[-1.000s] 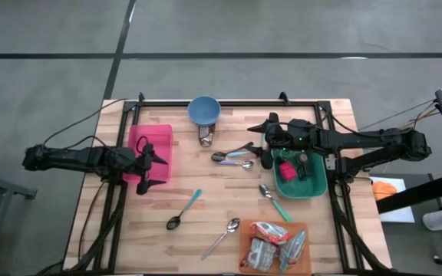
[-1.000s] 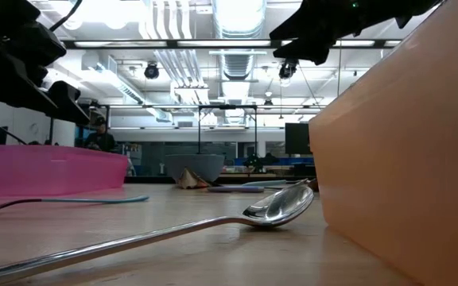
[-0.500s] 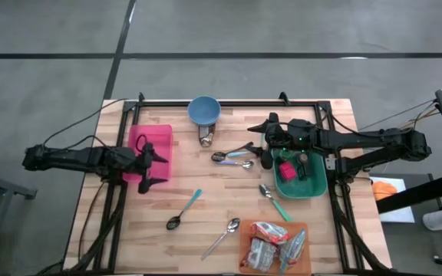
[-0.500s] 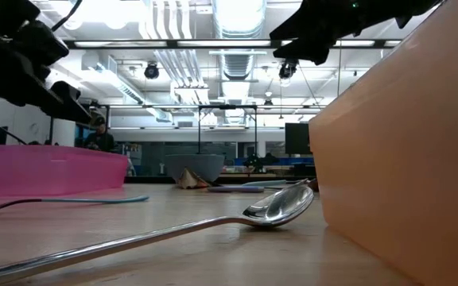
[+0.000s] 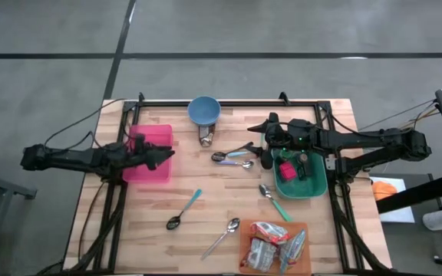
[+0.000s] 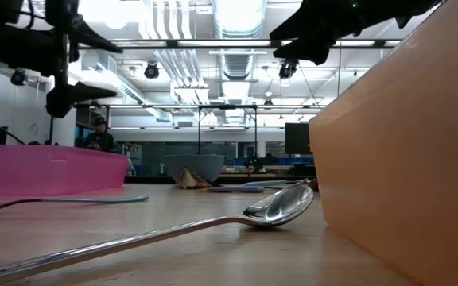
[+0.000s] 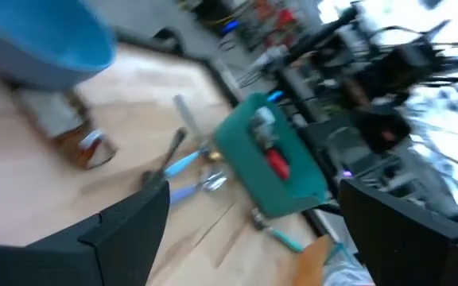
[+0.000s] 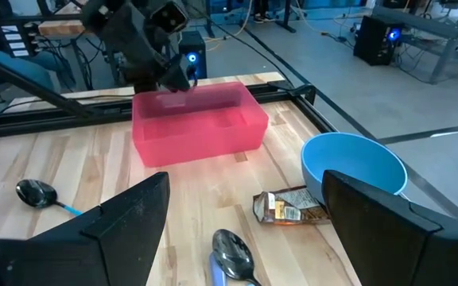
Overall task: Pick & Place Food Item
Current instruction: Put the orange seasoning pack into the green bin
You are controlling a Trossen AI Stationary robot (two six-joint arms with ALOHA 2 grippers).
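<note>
High view: the left arm reaches in from 9 o'clock, stretched flat, its left gripper (image 5: 162, 154) over the pink bin (image 5: 150, 136), fingers spread and holding nothing. The right arm comes in from 3 o'clock, its right gripper (image 5: 268, 142) at the inner edge of the green bin (image 5: 313, 186), fingers apart, nothing between them. A red food item (image 5: 288, 170) lies in the green bin. A brown food packet (image 5: 205, 136) lies touching the blue bowl (image 5: 204, 110) at the table's 12 o'clock. An orange tray (image 5: 307, 261) of wrapped snacks (image 5: 271, 242) sits at 5 o'clock.

Low view: the left gripper (image 6: 94, 67) hangs above the pink bin (image 6: 50, 170) — clear of it. A metal spoon (image 6: 273, 205) lies beside the orange tray wall (image 6: 404, 159).

Left wrist view: blurred; the green bin (image 7: 273, 171), blue bowl (image 7: 42, 44) and packet (image 7: 86, 143) show beyond the parted fingers.

Right wrist view: pink bin (image 8: 199, 123), blue bowl (image 8: 355, 165) and packet (image 8: 289, 206) ahead — the left gripper (image 8: 169, 75) above the bin's far rim.
</note>
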